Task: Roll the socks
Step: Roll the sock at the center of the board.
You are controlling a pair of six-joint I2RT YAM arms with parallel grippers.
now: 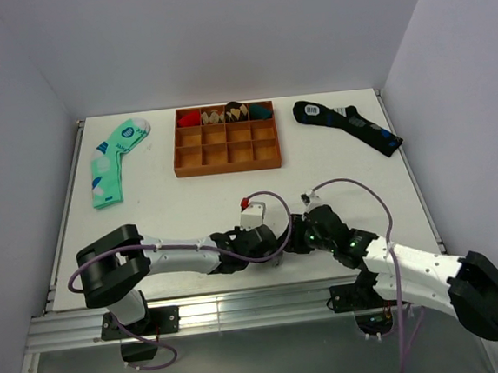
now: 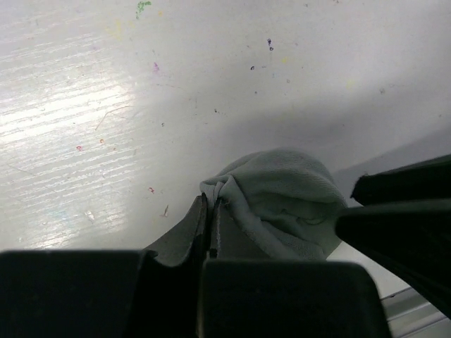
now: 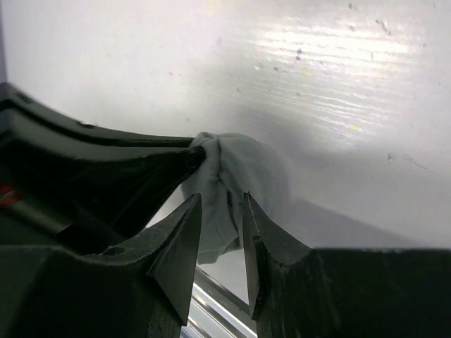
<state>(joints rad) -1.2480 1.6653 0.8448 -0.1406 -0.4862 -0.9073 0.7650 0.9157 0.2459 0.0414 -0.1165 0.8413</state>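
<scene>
Grey socks (image 2: 282, 201) are lying balled at the near edge of the table (image 1: 173, 211), the left gripper (image 2: 211, 205) pinching their left fold tight, the right gripper (image 3: 221, 203) straddling them from the right, jaws narrowly parted.

Left arm (image 1: 181, 258): low, reaching right.
Right arm (image 1: 404, 264): low, reaching left.
Left gripper (image 2: 209, 204): jaws pinched on the edge of the socks (image 2: 282, 190).
Right gripper (image 3: 222, 208): jaws slightly apart, facing the left one.
</scene>
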